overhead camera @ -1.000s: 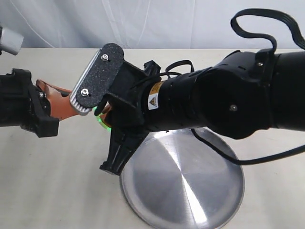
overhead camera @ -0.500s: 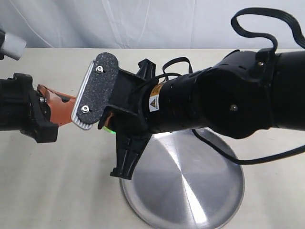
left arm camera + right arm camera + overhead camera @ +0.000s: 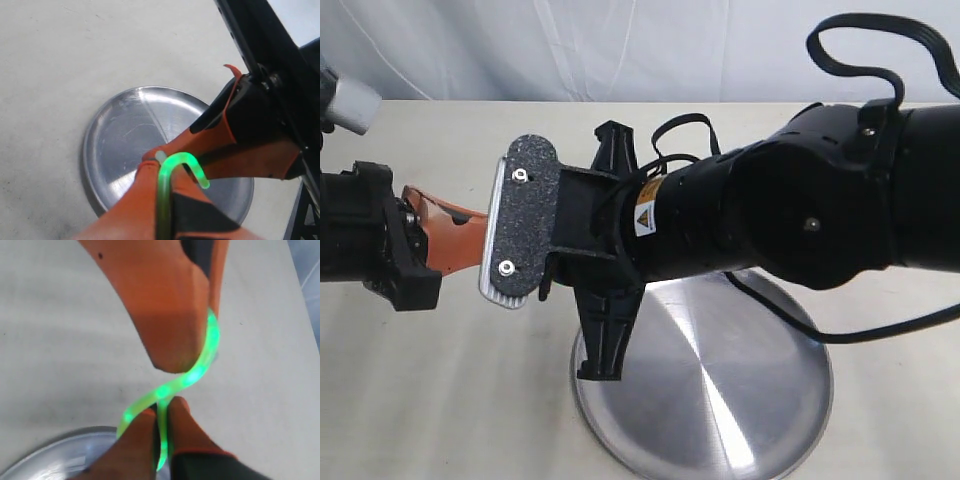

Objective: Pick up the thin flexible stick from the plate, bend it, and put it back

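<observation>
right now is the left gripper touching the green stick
Touching. The left wrist view shows the thin flexible stick pinched between the left gripper and its shut orange fingers, curving out past their tips.

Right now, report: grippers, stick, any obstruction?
Both shut on the thin flexible stick: left gripper, right gripper. Stick bent into an S-curve between them, off the plate. Nothing seen in the way.

Bright, even light from above. Glare streak across the plate (image 3: 720, 400), soft shadows on the table (image 3: 450, 400). Right wrist view blurry: close orange fingers (image 3: 170, 315) out of focus, stick (image 3: 200, 370) glows overexposed.
</observation>
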Controlling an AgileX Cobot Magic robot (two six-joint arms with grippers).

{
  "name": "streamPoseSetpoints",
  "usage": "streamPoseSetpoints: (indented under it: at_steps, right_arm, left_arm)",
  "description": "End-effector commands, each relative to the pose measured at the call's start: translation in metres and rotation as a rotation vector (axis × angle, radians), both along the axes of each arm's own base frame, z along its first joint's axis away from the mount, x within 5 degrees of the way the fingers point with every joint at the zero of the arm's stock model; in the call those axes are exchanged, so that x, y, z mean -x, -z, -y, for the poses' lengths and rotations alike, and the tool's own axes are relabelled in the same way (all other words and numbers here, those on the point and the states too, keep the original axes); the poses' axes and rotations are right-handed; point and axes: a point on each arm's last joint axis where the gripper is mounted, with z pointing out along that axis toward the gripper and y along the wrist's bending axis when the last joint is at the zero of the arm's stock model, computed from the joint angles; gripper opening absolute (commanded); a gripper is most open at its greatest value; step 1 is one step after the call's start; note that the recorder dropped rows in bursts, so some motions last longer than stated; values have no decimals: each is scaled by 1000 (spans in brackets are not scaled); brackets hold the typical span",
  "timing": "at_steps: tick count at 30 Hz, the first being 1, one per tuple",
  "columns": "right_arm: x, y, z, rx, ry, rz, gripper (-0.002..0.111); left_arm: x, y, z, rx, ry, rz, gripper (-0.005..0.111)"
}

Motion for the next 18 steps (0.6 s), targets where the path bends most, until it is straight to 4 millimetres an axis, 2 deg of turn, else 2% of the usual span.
streamPoseSetpoints:
  at_steps: [1, 18]
  right_arm:
    - [14, 9, 0, 113, -117, -14, -1]
    - [13, 8, -1, 151, -247, 117, -1]
  left_arm:
    - [-10, -14, -1, 123, -123, 4, 0]
    - [-10, -14, -1, 126, -123, -1, 0]
